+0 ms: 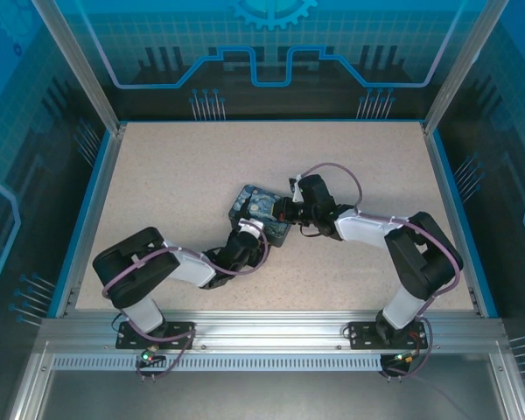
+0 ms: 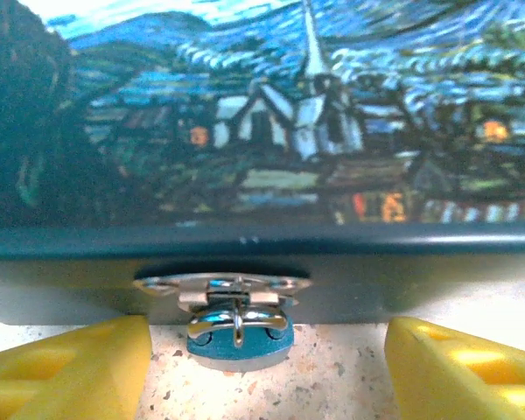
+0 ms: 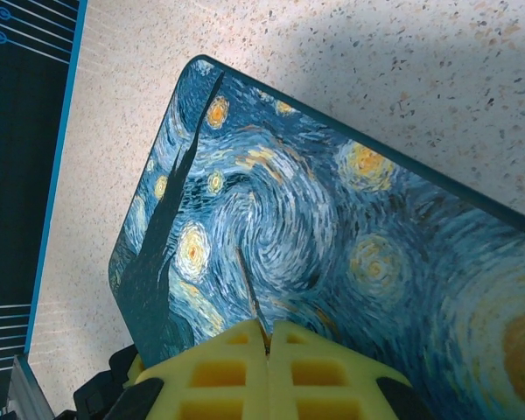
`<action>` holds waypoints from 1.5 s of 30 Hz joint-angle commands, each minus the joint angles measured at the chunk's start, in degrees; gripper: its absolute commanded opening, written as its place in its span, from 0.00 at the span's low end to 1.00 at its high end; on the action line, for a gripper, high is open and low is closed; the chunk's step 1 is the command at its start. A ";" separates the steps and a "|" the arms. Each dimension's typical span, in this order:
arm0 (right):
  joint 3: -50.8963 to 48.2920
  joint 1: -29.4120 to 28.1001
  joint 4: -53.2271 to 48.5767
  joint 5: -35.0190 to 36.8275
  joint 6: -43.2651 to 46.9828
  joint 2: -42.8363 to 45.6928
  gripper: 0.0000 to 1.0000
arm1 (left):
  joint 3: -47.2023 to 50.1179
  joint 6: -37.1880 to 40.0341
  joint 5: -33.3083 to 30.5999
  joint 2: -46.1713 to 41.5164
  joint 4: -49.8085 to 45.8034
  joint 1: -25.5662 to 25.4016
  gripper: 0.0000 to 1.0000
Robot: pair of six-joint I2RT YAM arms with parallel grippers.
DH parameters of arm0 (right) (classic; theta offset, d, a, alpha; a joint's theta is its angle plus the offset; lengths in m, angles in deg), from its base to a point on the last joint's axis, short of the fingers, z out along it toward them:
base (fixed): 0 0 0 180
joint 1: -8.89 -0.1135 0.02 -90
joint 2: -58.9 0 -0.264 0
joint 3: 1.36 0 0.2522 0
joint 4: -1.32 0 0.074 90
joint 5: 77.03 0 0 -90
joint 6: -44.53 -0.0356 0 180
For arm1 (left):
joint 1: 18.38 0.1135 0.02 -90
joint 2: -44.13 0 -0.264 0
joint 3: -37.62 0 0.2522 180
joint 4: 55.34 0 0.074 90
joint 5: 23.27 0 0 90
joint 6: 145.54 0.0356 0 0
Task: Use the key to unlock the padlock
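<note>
Yellow fingers [image 2: 79, 363] of the left gripper [image 2: 267, 363] stand apart on either side of the small silver padlock [image 2: 239, 331] without touching it. The padlock hangs from the hasp [image 2: 220, 286] on the front wall of the painted tin [image 2: 271, 131]. If the fingers close off-centre, the lock could swing or twist away and hide its keyhole. Further right, the right gripper [image 3: 269, 337] is pinched together on the thin dark key [image 3: 248, 284], over the tin. So slight a hold may let the key pivot or slip on contact.
</note>
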 commanded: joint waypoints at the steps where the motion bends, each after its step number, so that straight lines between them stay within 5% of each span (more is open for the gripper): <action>1: -0.12 -1.02 -5.13 0.45 0.67 -0.08 0.01 | -1.21 2.56 -0.55 1.85 6.12 -0.29 0.65; 14: 0.07 -1.06 -4.95 0.43 2.33 0.61 0.01 | -1.21 4.02 0.59 1.64 6.53 -0.29 0.20; 28: 1.61 0.15 -6.00 0.28 8.49 7.49 0.01 | -6.23 0.57 4.45 -7.45 -13.43 0.17 0.10; 45: -9.04 3.62 -11.77 1.92 12.42 22.27 0.02 | -15.12 -6.64 8.43 -8.72 -28.45 0.59 0.12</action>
